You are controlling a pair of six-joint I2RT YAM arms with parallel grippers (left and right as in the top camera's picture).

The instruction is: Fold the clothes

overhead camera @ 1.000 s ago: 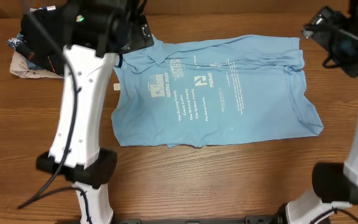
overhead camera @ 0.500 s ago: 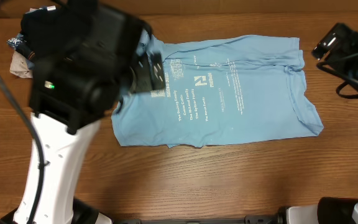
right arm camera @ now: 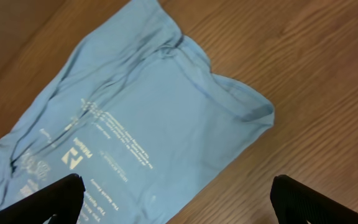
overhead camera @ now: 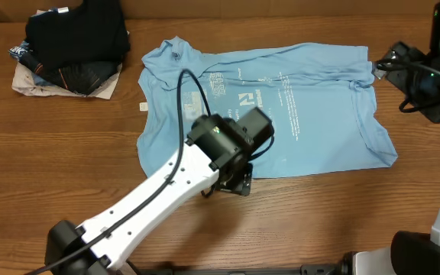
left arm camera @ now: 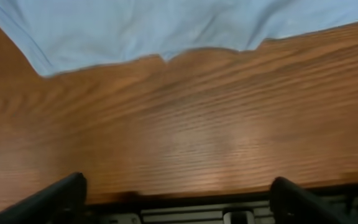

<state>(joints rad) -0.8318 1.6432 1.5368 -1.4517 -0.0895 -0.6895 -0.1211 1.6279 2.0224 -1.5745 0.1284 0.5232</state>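
Left gripper [left arm camera: 176, 185] held spread, empty, at shirt [overhead camera: 304, 114] near edge, likely for fold grasp; right gripper [right arm camera: 178, 183] spread, empty, beside corner.

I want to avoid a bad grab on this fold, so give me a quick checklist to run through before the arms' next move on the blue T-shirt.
1. Light sky-blue cotton T-shirt spread flat on the brown wooden table, print up: ok, some wrinkles at the collar.
2. Left tool open and empty, just off the hem nearest the robot: ok.
3. Right tool open and empty, by the shirt's right end: ok.
4. Pile of dark folded garments apart from the shirt: ok.
5. Both fabric layers lined up at that hem: cannot tell.
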